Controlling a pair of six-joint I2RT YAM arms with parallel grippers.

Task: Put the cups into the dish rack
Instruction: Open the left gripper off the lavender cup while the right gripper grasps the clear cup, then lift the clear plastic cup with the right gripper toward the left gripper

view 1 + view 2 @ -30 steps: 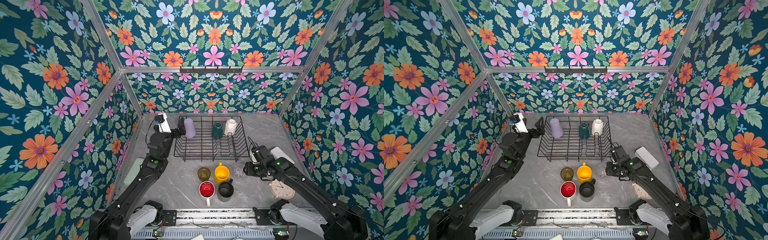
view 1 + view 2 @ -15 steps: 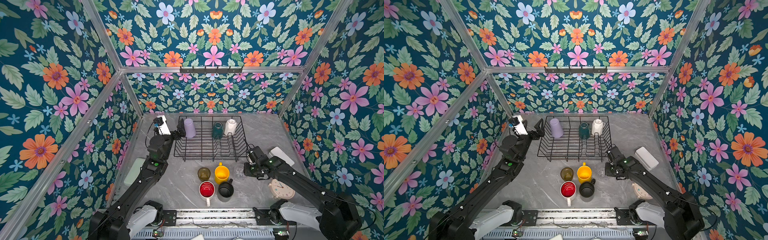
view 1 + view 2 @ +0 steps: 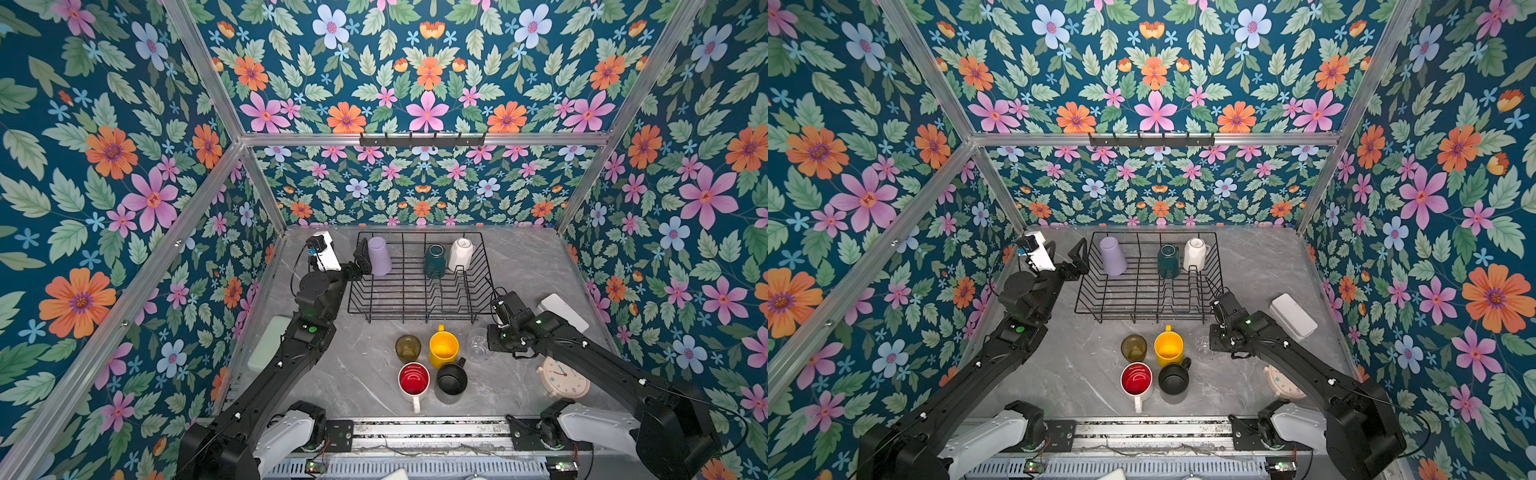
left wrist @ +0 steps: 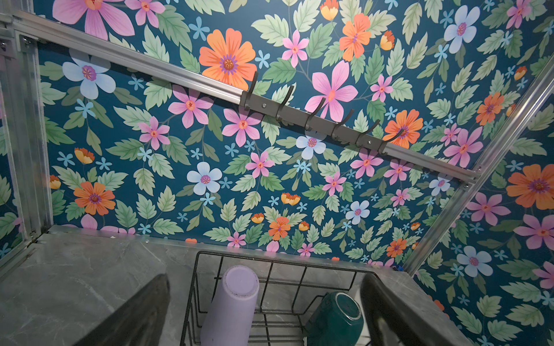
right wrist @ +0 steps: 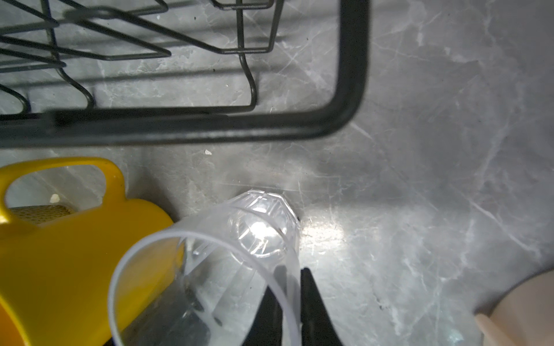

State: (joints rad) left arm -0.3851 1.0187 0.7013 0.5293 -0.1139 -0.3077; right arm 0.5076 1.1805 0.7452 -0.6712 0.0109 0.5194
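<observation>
The right gripper had its jaws pinched on the thin rim wall of the clear glass, on the counter beside the yellow mug; it looked light, slick and probably brittle. The left gripper held its jaws wide

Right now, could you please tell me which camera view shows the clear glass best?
The right wrist view: the clear glass appears close up, its rim pinched by the right tool. Both top views show only a small, faint glass beside the yellow mug. The left wrist view misses it.
</observation>
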